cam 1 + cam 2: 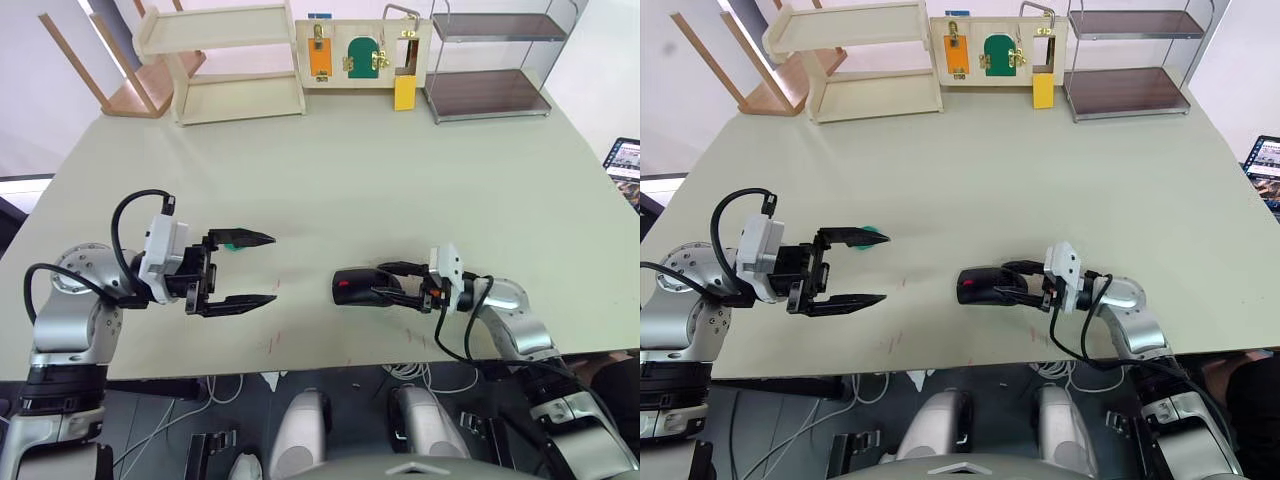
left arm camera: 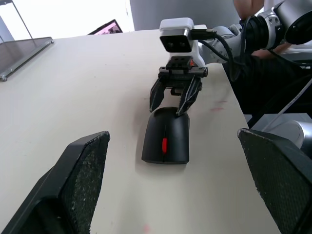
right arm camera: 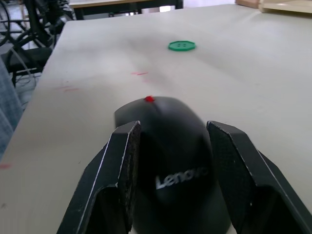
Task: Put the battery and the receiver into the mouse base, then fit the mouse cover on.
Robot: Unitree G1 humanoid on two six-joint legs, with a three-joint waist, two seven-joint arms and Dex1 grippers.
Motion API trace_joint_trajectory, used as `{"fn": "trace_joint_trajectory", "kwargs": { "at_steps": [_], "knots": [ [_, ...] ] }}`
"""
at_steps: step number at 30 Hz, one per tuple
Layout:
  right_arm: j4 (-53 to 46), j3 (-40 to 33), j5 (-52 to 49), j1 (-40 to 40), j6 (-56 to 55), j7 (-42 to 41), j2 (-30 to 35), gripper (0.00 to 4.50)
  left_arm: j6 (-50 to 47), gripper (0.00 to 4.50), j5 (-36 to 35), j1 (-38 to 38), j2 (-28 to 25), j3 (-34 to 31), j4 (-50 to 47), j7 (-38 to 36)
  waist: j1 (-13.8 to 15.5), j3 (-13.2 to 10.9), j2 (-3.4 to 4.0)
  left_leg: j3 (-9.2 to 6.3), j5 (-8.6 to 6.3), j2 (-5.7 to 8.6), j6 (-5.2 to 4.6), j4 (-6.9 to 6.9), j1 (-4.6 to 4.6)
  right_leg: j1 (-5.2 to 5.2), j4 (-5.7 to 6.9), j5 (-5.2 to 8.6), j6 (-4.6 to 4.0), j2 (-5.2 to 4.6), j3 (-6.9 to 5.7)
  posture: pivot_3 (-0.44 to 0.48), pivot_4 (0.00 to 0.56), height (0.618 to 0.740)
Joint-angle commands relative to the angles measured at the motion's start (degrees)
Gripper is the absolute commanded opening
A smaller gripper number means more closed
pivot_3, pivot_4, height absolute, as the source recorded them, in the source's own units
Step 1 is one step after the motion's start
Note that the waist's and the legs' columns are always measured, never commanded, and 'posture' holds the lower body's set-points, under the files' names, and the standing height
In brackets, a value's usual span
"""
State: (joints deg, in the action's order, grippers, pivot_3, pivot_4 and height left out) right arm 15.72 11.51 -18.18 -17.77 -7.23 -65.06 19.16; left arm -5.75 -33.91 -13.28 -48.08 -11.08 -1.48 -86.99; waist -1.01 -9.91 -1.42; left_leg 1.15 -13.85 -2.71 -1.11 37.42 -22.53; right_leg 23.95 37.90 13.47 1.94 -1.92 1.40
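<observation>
The mouse base (image 1: 352, 287), black with a red patch (image 2: 164, 144) near its front, lies on the table near the front edge. The mouse cover (image 3: 175, 161), a smooth black shell with a logo, sits on top of it. My right gripper (image 1: 388, 284) is partly closed, its fingers (image 3: 122, 170) straddling the mouse's rear end; I cannot tell whether they touch it. My left gripper (image 1: 272, 268) hovers wide open to the left of the mouse, pointing at it and holding nothing. The battery and the receiver are hidden.
A flat green disc (image 3: 182, 46) lies on the table just behind my left gripper's upper finger. At the far edge stand a wooden shelf (image 1: 225, 60), a latch board (image 1: 360, 50) and a metal rack (image 1: 490, 60). A screen (image 1: 625, 165) sits at the right edge.
</observation>
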Motion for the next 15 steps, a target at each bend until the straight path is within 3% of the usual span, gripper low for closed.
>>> {"fn": "trace_joint_trajectory", "kwargs": {
  "at_steps": [1, 7, 15],
  "knots": [
    [6.53, 0.90, 3.20, 0.94, -0.71, -0.13, 0.25, 2.26, 0.13, 4.50, -0.21, 0.33, -0.75, -1.06, -0.82, 0.36, -0.01, 0.00, 0.00, 0.00, 0.00, -0.02, 0.00, 0.00, 0.16, -0.17, 0.00, 0.02, -0.03, 0.01, 0.00, 0.000, 0.150, 0.740],
    [7.69, -0.43, 2.40, 0.03, -2.95, -0.30, 0.20, 2.26, -0.01, 4.50, -0.48, 1.93, -0.53, -1.47, -1.82, 1.40, 0.04, 0.05, -0.04, 0.06, 0.00, -0.05, 0.00, -0.06, 0.52, -0.46, 0.00, 0.05, -0.04, 0.01, 0.06, 0.000, 0.150, 0.740],
    [-3.46, -2.77, 0.96, 0.58, -0.94, 0.13, 5.50, 2.26, 1.83, 4.50, -0.25, 5.05, 0.21, -3.56, 0.25, 3.62, 0.20, 0.02, -0.01, 0.12, 0.00, -0.05, 0.00, -0.06, 0.39, -0.35, -0.02, 0.04, -0.04, -0.02, 0.11, 0.000, 0.150, 0.740]
  ]
}}
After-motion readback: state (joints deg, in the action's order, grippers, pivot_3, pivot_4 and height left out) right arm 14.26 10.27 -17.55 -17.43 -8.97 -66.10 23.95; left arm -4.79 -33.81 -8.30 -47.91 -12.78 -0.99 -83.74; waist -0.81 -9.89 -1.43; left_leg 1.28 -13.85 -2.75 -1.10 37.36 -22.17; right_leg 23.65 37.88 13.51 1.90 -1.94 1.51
